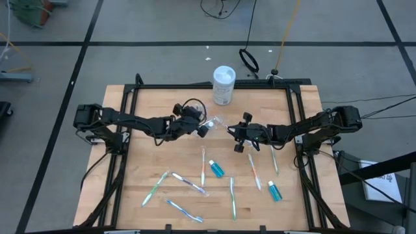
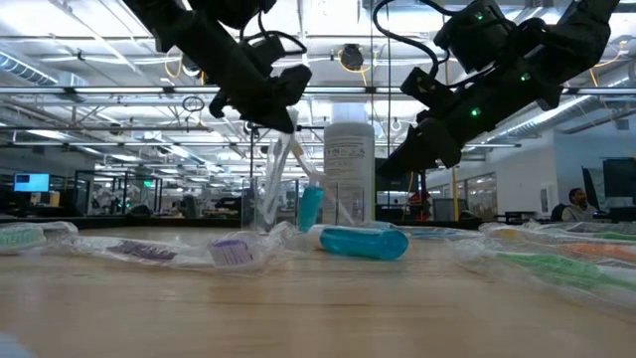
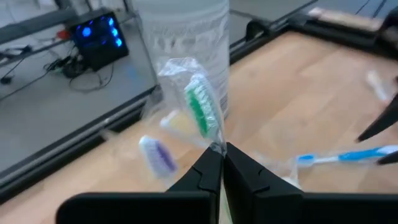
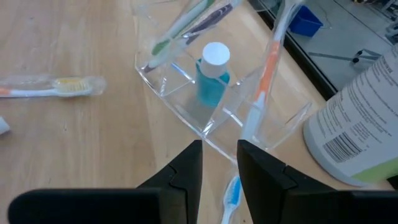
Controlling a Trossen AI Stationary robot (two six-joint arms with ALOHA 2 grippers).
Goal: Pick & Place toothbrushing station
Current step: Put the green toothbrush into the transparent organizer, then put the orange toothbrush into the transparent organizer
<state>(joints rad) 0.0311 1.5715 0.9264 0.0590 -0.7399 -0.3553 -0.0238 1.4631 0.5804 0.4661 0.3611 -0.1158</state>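
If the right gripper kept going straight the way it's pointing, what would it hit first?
Probably the clear cup: the right gripper, fingers apart, points at its near edge, with a small blue bottle inside.

arms: you have two dark, jointed arms, matte black
cables: your black cables loop over the wrists
lights: small green lights glow along one arm in the low view
fingers: your fingers (image 4: 186,171) are flat, black, angular wedges

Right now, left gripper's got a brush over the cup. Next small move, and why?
Probably lower it, then release. The left gripper is shut on a wrapped green-bristled toothbrush beside the clear cup, which already holds brushes and a small blue bottle.
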